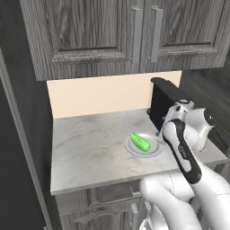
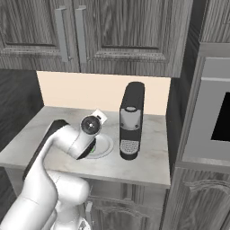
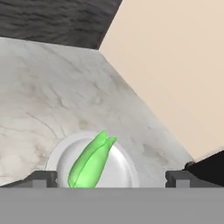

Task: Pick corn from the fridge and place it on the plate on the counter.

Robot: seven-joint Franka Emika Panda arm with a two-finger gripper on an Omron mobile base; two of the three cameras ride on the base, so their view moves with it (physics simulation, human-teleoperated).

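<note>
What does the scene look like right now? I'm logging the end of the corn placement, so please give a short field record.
corn: lying on the plate, free of the gripper
plate: on the counter, near its front edge
counter: light marbled stone
gripper: open, fingertips spread either side of the corn, above the plate
coffee machine: upright on the counter, to the right of the plate
placement: looks done

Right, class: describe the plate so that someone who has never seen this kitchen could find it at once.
Start at the counter, the pale marbled worktop under the dark wood cabinets. Towards its front edge, just left of the tall black coffee machine, lies the plate, small, round and pale with a raised rim. It is the only dish there, and the green corn lies on it.
</note>
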